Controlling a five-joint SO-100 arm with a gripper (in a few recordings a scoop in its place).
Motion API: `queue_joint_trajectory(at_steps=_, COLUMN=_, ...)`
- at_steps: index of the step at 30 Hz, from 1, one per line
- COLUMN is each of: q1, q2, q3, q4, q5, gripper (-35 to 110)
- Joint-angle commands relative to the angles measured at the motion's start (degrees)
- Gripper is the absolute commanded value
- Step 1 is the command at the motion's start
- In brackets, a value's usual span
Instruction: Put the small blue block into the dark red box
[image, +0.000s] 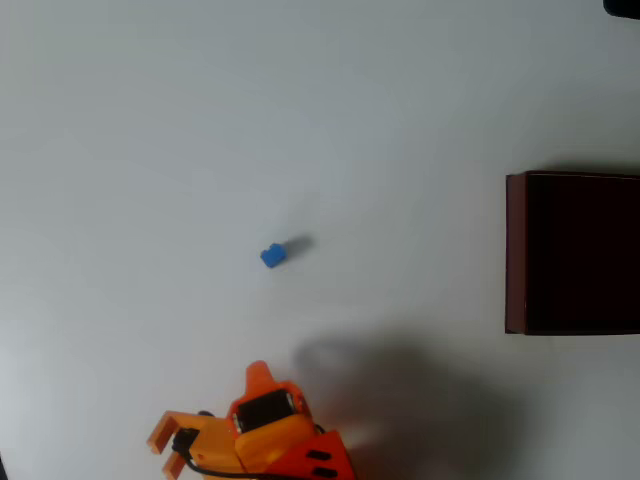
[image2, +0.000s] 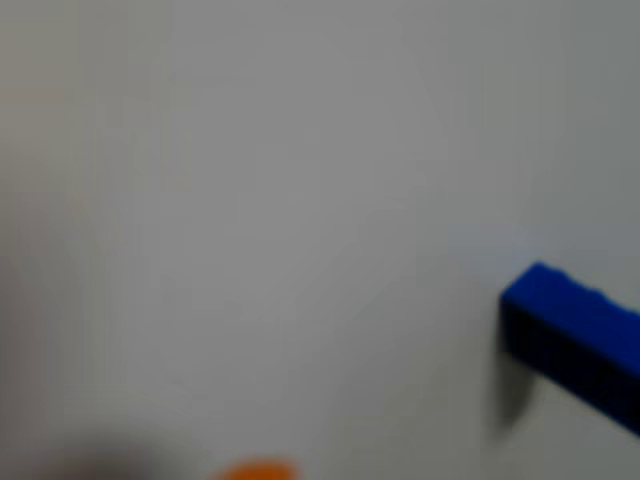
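The small blue block (image: 272, 256) lies alone on the white table near the middle of the overhead view. In the blurred wrist view the block (image2: 575, 340) sits at the right edge. The dark red box (image: 516, 252) stands at the right edge of the overhead view with its dark inside facing up. My orange gripper (image: 260, 376) is at the bottom edge, below the block and well apart from it, with its tip pointing toward the block. Its jaws are seen edge-on, so their gap is hidden. Nothing shows in its hold.
The white table (image: 150, 150) stretches bare around the block and between the block and the box. The arm's shadow (image: 400, 400) falls on the table to the right of the gripper. A small dark object (image: 622, 6) sits at the top right corner.
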Motion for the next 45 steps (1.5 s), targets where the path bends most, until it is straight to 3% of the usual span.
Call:
queue_joint_trajectory(at_steps=1, q1=0.1, q2=0.3, q3=0.2, q4=0.5, q5=-0.3, gripper=0)
queue_joint_trajectory(at_steps=30, q1=0.1, q2=0.3, q3=0.2, q4=0.5, q5=0.4, gripper=0)
queue_joint_trajectory(at_steps=45, q1=-2.1, q2=-1.5, q3=-6.1, q4=-1.5, q5=10.3, gripper=0)
